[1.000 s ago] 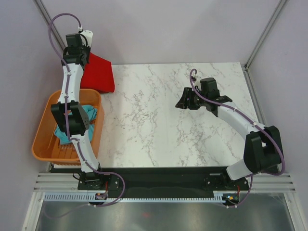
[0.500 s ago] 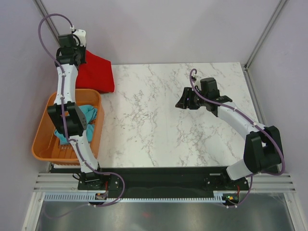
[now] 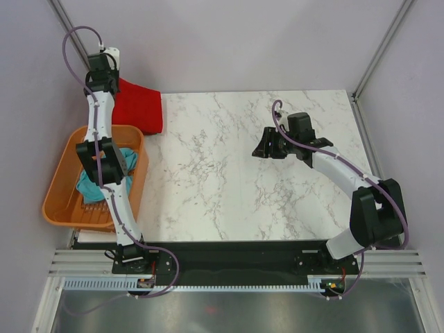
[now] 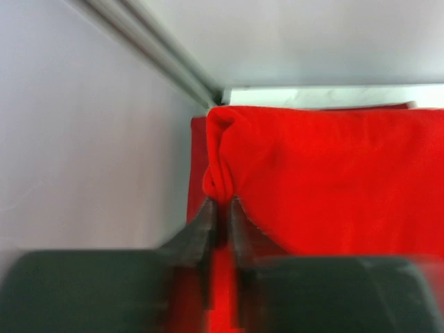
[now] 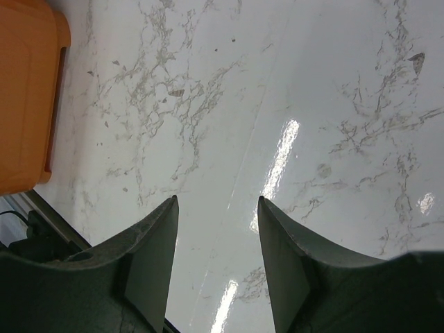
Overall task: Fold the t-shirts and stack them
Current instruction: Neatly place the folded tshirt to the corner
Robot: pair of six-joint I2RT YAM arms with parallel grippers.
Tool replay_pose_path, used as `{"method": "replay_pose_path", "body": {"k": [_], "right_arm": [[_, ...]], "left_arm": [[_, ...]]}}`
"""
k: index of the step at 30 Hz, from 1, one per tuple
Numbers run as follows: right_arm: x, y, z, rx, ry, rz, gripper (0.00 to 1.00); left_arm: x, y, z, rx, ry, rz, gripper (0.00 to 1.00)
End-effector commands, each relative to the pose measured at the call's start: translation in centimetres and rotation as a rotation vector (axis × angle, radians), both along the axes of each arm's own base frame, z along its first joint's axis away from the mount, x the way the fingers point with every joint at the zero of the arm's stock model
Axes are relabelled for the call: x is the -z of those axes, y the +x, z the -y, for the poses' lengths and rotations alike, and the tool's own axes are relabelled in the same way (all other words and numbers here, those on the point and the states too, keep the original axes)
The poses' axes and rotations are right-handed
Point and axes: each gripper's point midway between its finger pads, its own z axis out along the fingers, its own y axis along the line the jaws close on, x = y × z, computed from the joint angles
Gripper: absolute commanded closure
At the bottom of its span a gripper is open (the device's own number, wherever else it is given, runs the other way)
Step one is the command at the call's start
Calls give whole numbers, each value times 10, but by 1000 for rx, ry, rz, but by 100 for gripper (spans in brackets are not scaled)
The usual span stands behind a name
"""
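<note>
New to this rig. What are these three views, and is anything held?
Two robot arms are bolted at the near edge of a marble table. One view looks down on both; the other two come from a camera on each wrist. The left gripper is pinched shut on a fold of the red t-shirt at the table's far left corner. The right gripper is open above bare marble, holding nothing. An orange basket on the left holds a teal t-shirt.
</note>
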Motion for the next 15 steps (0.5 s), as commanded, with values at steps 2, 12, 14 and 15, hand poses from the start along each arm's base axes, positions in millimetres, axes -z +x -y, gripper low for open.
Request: {"method": "replay_pose_path", "body": {"k": [2, 12, 14, 15], "right_arm": [[-2, 5, -3, -16, 9, 16, 43], [-6, 4, -1, -7, -3, 36, 41], [-11, 5, 1, -4, -4, 53, 41], [-15, 5, 1, -3, -4, 61, 40]], "left_arm": [[3, 9, -46, -161, 76, 54, 60], [-23, -16, -33, -196, 62, 78, 51], [-38, -24, -12, -165, 29, 99, 50], [-44, -28, -4, -152, 23, 106, 49]]}}
